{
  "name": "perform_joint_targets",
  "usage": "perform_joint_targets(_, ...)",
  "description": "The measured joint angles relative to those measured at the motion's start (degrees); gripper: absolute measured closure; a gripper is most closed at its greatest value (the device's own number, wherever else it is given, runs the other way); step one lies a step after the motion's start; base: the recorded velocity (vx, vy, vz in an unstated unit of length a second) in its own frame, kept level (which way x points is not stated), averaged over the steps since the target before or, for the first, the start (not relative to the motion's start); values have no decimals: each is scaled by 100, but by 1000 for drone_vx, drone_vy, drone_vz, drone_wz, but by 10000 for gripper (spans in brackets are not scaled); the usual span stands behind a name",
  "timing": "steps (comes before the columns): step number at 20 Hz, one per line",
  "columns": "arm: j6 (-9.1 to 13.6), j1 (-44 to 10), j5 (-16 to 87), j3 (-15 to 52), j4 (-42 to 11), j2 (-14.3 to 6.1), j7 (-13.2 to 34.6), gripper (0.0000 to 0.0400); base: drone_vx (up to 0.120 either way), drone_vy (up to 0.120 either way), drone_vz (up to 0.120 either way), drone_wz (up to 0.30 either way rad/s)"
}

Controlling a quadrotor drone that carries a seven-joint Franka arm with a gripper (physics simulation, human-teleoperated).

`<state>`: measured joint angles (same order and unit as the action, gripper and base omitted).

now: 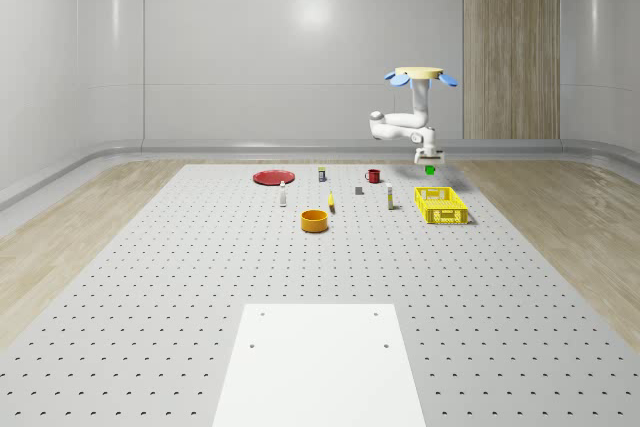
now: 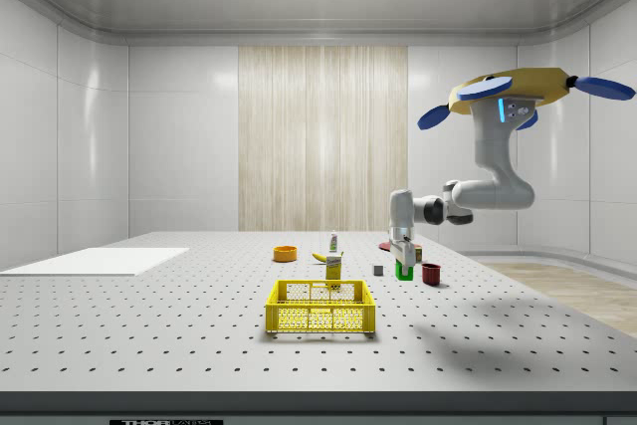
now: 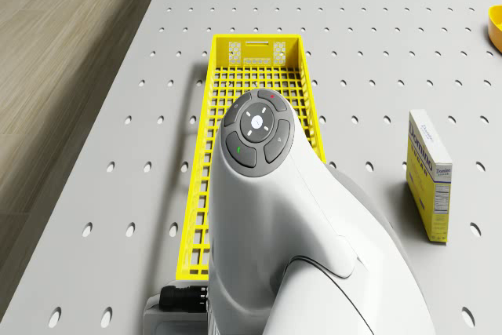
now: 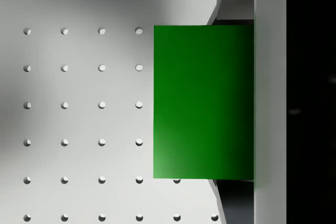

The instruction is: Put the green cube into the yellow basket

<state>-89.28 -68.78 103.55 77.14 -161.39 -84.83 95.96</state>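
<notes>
Pegboard table | drone hovering | end effector pinching green cube upright | beside yellow basket

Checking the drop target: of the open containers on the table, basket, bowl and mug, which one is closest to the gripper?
The yellow basket; the orange bowl and red mug sit farther from the gripper.

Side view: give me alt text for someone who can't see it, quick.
The drone hovers high at the side view's right, its arm bent down so the gripper holds the green cube in the air above the table. The yellow basket stands nearer the camera, toward the side view's left of the cube, with nothing in it.
</notes>
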Motion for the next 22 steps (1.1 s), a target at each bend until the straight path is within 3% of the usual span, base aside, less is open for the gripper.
perform_joint_targets(18, -170, -44, -77, 20, 8, -183, 34, 149, 120, 0, 0, 0)
perform_joint_targets(22, -202, -52, -91, 24, 10, -218, 40, 149, 120, -70, 0, 0)
